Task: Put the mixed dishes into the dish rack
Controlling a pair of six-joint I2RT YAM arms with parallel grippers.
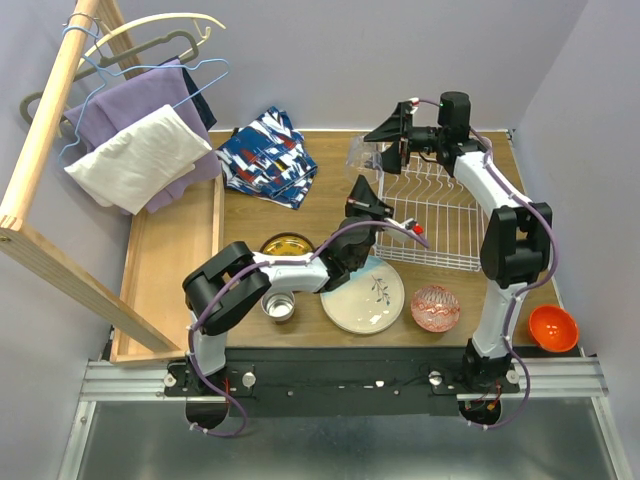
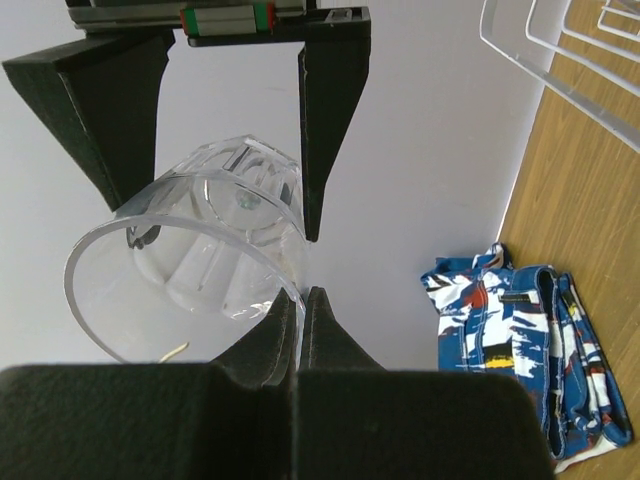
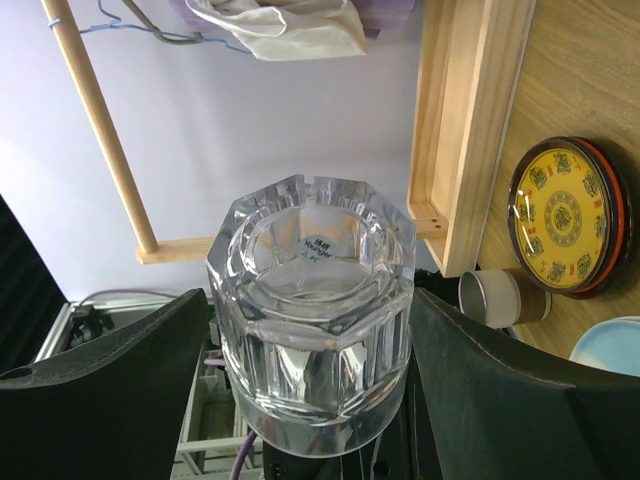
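Both grippers hold the clear glass [image 1: 365, 155] [image 2: 200, 260] [image 3: 315, 320] in the air over the back left corner of the white dish rack [image 1: 440, 215] [image 2: 560, 60]. My left gripper [image 1: 360, 190] [image 2: 300, 292] is shut on its thin rim. My right gripper [image 1: 382, 146] [image 3: 310, 295] spans the thick faceted base, one finger against each side. On the table in front lie a pale plate with a sprig [image 1: 362, 295], a dark red-yellow plate [image 1: 285, 245] [image 3: 565, 220], a steel cup [image 1: 279, 306] [image 3: 490, 295], a red-patterned bowl [image 1: 435, 307] and an orange bowl [image 1: 553, 328].
A blue-red-white cloth [image 1: 268, 157] [image 2: 530, 350] lies at the back of the table, left of the rack. A wooden frame [image 1: 165, 270] with hangers and hung clothes [image 1: 140, 140] takes up the left side. The orange bowl sits at the table's near right corner.
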